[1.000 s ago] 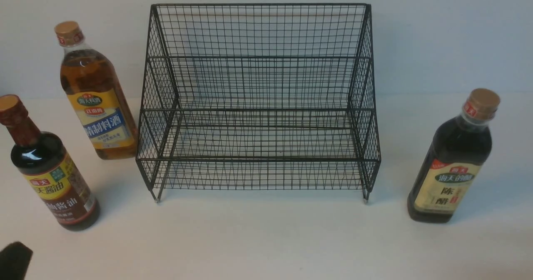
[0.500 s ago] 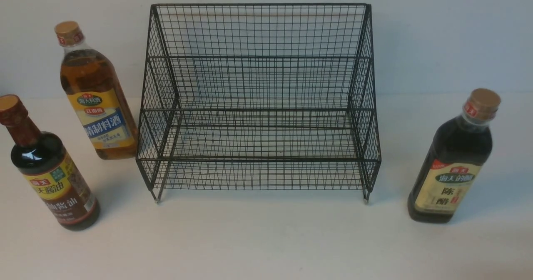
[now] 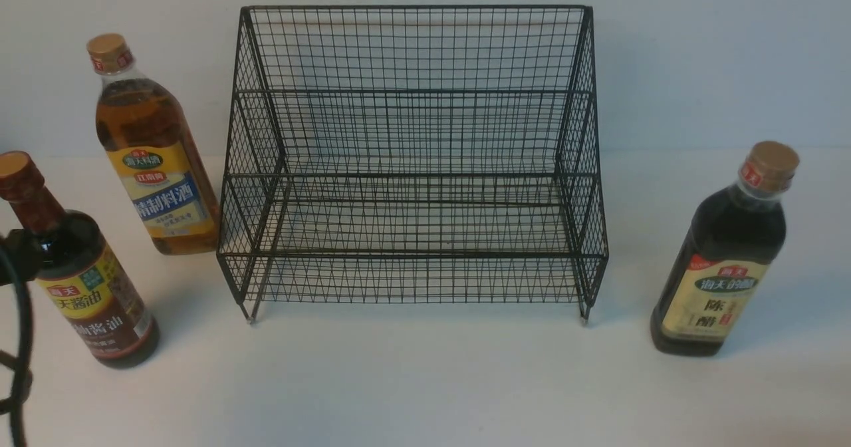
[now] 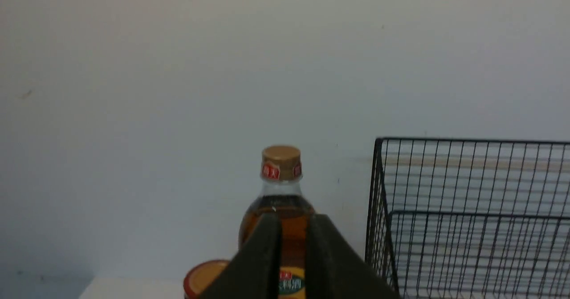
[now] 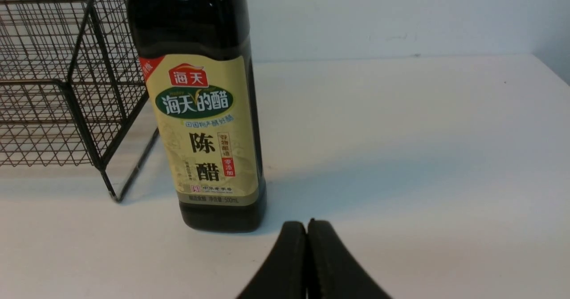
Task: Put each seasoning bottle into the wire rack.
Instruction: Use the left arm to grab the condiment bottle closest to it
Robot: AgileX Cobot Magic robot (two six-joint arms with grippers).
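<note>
Three seasoning bottles stand upright on the white table, all outside the wire rack.

Cooking wine bottle: amber liquid, tan cap, yellow label with a blue band reading 精制料酒. It stands at the rack's left side, toward the back wall, just beside the mesh; touching or not, cannot tell. In the left wrist view its cap and shoulder rise behind the finger tips.

Soy sauce bottle: round, dark, red-brown neck wrap, tan cap; label carries 海天 in red, then 酱油. It stands nearer the camera than the wine bottle and further left, well apart from the rack. Only its cap rim shows in the left wrist view.

Vinegar bottle: squarish, near-black contents, tan cap. The label reads 海天, 海天的醋 on a green oval, then 陈醋; the small print is mostly too fine to read. It stands to the right of the rack, clear of it, level with the front feet.

Rack — black wire mesh, two stepped tiers, tall back, sloped sides; both tiers hold nothing.

Left gripper: jaws slightly apart, a narrow slot between the dark fingers, nothing in it. In the front view, dark arm hardware and cable overlap the soy bottle's shoulder at the left edge.

Right gripper: fingers pressed together, empty, low over the table just in front of the vinegar bottle — not touching it.
</note>
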